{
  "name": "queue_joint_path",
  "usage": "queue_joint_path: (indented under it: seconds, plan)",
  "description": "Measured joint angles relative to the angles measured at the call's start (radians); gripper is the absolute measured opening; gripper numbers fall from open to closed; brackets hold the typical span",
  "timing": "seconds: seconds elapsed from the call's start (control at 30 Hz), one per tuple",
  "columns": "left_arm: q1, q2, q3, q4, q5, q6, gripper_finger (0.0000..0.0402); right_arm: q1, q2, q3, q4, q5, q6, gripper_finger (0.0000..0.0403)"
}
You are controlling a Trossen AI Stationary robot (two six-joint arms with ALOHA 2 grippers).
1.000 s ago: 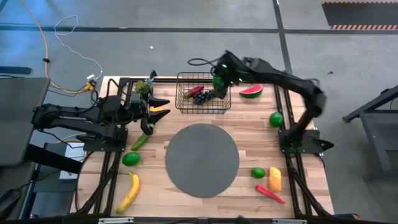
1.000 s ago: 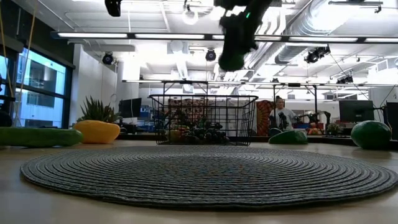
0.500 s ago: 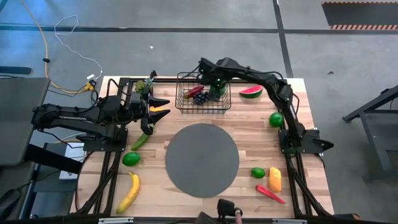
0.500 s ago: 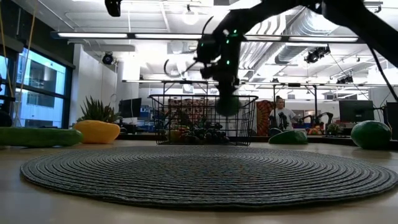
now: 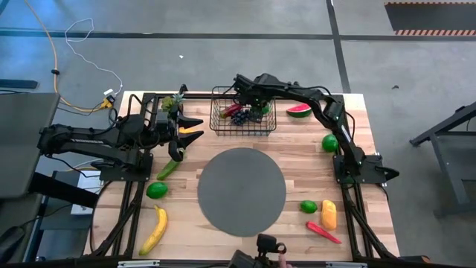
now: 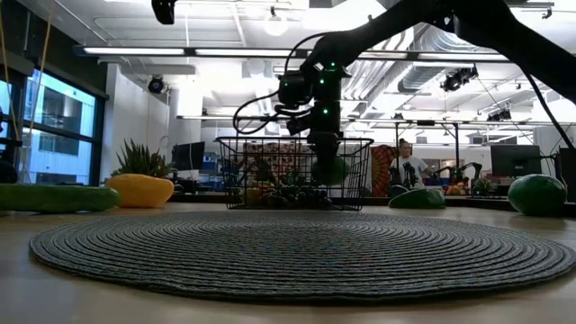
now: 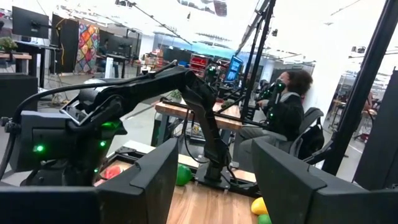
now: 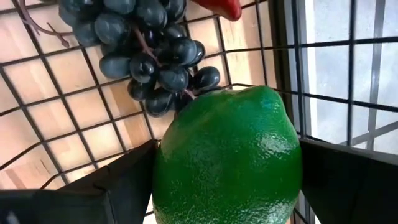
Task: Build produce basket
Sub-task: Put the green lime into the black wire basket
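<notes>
Right fingers (image 8: 227, 186) down inside basket (image 5: 220, 123), gripping lime (image 8: 229, 154) just above grapes (image 8: 149, 53) near one wire wall. Risk on release — could roll onto grapes or catch wall mesh. Left fingers (image 7: 211, 186) parked apart, empty, at table's (image 5: 297, 171) left.

A grey concrete floor (image 5: 186, 18) with dark seams surrounds the wooden table (image 5: 297, 182), while beyond it lie bright ceiling strip lights (image 6: 216, 51), exposed ducts (image 6: 450, 40), tall windows (image 6: 54, 117) and distant desks with monitors (image 6: 515, 160).
</notes>
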Motion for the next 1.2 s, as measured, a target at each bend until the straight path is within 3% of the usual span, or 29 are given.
queue_joint_path:
  seconds: [0.67, 1.2]
  plan:
    - [0.0, 0.0, 0.0, -0.007, 0.001, -0.003, 0.0193, -0.021, 0.065, -0.003, 0.005, -0.043, -0.004, 0.0312]
    - [0.0, 0.0, 0.0, -0.018, -0.001, -0.001, 0.0193, -0.021, 0.076, -0.003, 0.13, -0.029, 0.027, 0.0312]
